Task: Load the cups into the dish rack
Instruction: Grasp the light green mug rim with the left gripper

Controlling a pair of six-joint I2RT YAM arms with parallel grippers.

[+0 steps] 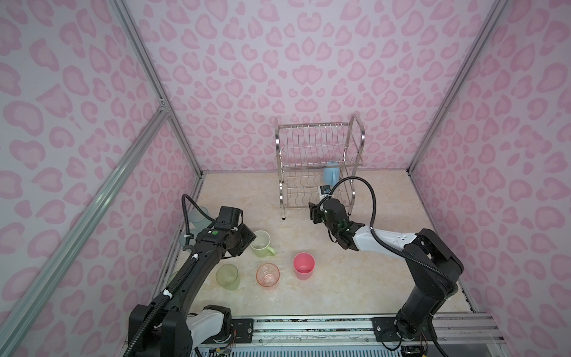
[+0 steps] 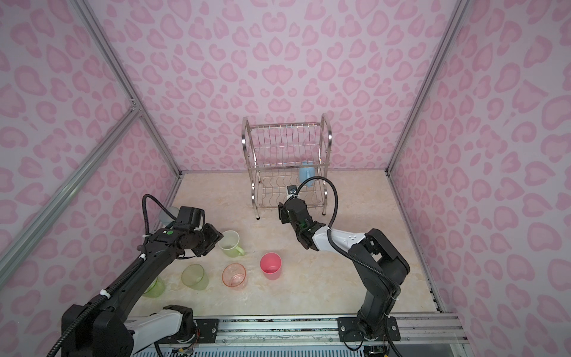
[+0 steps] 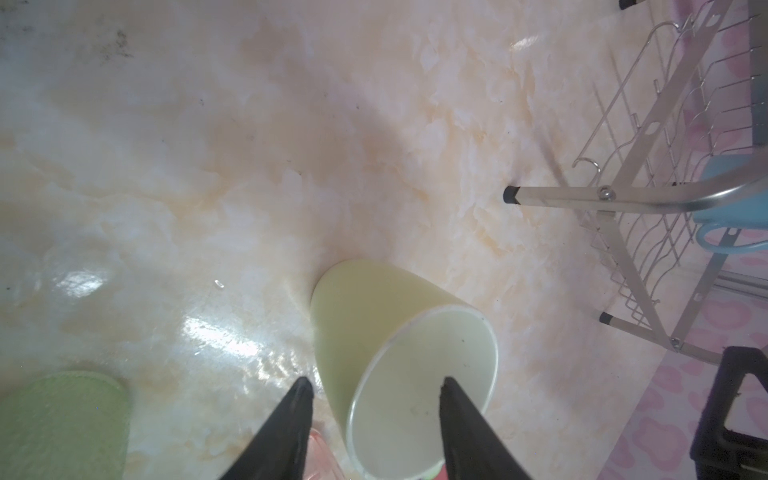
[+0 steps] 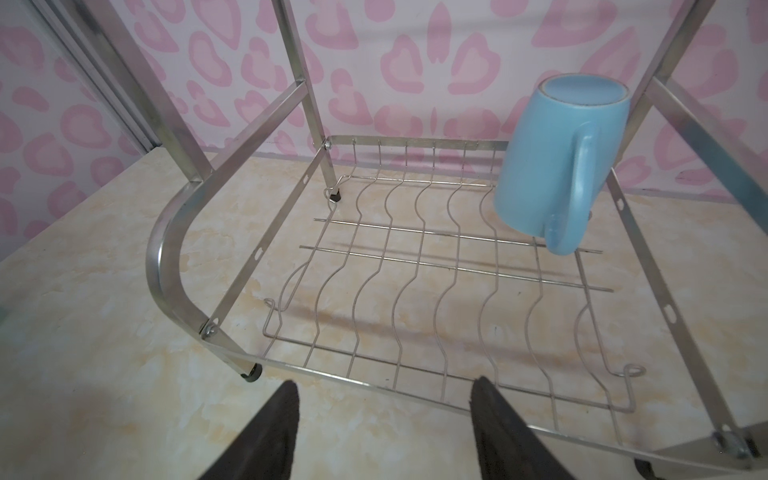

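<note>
A pale green mug [image 1: 261, 244] [image 2: 230, 244] stands upright left of centre. My left gripper [image 1: 248, 238] [image 3: 374, 386] is open above and just left of it, not touching it. The dish rack [image 1: 360, 136] [image 2: 327, 136] stands at the back. A blue mug [image 1: 330, 176] [image 4: 552, 166] sits upside down and tilted on its lower tier. My right gripper [image 1: 315, 213] [image 4: 384, 390] hangs open and empty just in front of that tier. On the table stand a pink tumbler [image 1: 303, 265], an orange-pink one [image 1: 268, 275] and a yellow-green one [image 1: 228, 276].
A pale blue tumbler [image 1: 197, 216] stands by the left wall behind my left arm. Another green tumbler [image 2: 154, 287] is half hidden under that arm. Pink patterned walls close in three sides. A metal rail [image 1: 309, 324] runs along the front edge.
</note>
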